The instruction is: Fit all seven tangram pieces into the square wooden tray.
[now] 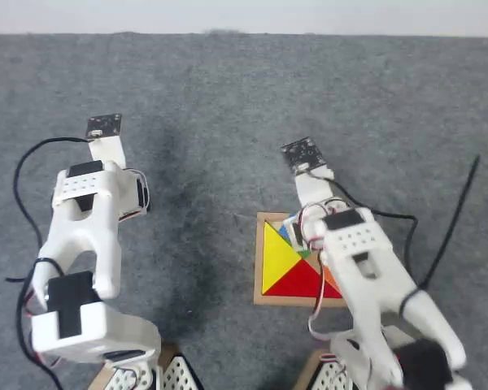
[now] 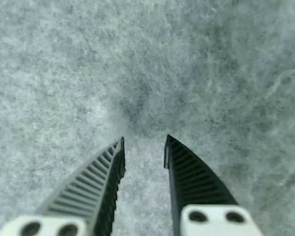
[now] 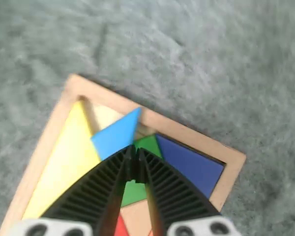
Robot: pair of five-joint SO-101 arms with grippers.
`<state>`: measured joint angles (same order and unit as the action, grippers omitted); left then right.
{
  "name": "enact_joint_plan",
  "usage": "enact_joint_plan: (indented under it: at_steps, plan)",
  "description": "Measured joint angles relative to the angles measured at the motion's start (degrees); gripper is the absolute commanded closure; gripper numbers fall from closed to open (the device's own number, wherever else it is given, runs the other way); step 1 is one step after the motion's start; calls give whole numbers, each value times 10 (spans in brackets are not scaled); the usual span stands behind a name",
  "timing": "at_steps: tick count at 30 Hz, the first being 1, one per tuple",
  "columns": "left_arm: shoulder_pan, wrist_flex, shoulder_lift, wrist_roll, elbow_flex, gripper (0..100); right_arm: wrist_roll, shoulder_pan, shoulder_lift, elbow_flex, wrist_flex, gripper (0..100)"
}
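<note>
Presently the right gripper (image 3: 135, 151) hangs over the middle of the wooden tray (image 3: 59, 129). Its jaws are pressed almost together with nothing visible between them. Its tips are at a corner of the light blue triangle (image 3: 117, 135), which lies askew, one corner up on the tray's rim, between the yellow triangle (image 3: 64, 167) and the dark blue piece (image 3: 189, 167). Well left of the tray, the left gripper (image 2: 143, 145) is roughly half open and empty over gray felt (image 2: 211, 64).

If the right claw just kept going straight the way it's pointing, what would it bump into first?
Most likely the puzzle in the tray: the right gripper, shut, aims where the light blue triangle meets the green piece. Which comes first is unclear.
</note>
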<state>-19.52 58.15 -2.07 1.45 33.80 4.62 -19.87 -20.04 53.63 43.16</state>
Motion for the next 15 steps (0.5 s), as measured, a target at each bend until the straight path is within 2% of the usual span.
enact_joint_plan:
  at_steps: [5, 12, 15]
  plan:
    - [0, 0, 0, 0, 0, 870, -8, -1, 67, -44, -5, 991]
    - [0, 0, 0, 0, 0, 870, -8, -4, 78, -60, -29, 991]
    - [0, 0, 0, 0, 0, 870, -9, -30, 78, -60, -32, 991]
